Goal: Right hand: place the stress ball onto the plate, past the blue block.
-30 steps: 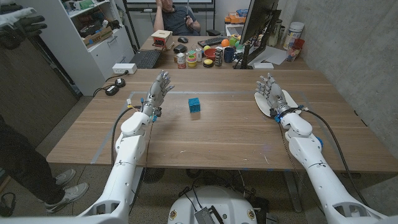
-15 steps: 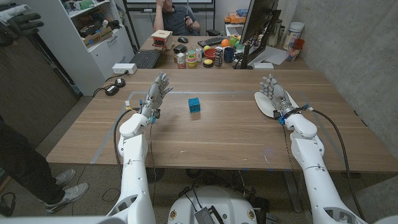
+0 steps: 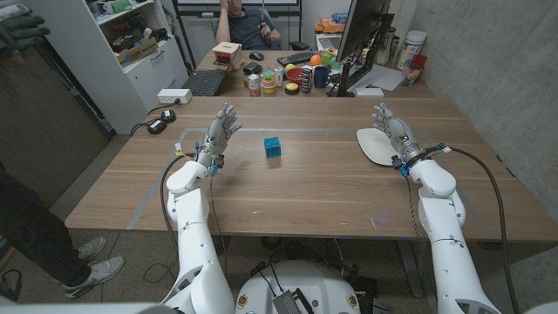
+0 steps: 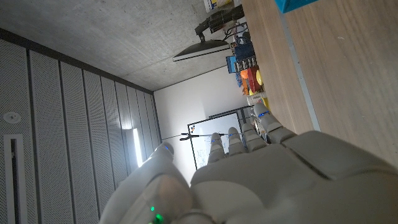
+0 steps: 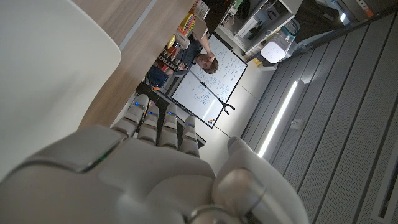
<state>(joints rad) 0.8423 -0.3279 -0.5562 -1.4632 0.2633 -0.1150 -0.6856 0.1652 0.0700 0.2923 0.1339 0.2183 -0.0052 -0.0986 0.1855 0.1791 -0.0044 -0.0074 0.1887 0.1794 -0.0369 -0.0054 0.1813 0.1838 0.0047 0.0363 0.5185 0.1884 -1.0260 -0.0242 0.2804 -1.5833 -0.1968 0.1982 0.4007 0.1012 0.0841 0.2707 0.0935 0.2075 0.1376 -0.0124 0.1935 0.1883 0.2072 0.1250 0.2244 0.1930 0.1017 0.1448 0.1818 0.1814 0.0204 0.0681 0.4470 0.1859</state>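
- The blue block [image 3: 273,146] sits alone on the wooden surface [image 3: 288,192], between the two arms, nearer the left one; a corner of it shows in the left wrist view [image 4: 297,5].
- The plate [image 3: 373,145], white and shallow, lies on the surface well to the right of the blue block; its bare pale face shows large in the right wrist view [image 5: 43,68].
- No stress ball can be made out on the plate or in either robot hand, so I cannot tell where it is.
- The right robot hand [image 3: 394,133] is raised over the plate's right edge, fingers spread and pointing away from the robot, holding nothing.
- The left robot hand [image 3: 218,129] is raised to the left of the blue block, well apart from it, fingers apart and empty.
- Beyond the blue block, past the surface's far edge, a second desk carries a keyboard [image 3: 203,83], a monitor [image 3: 359,39], cups and small coloured items.
- A person [image 3: 248,22] sits behind that desk.
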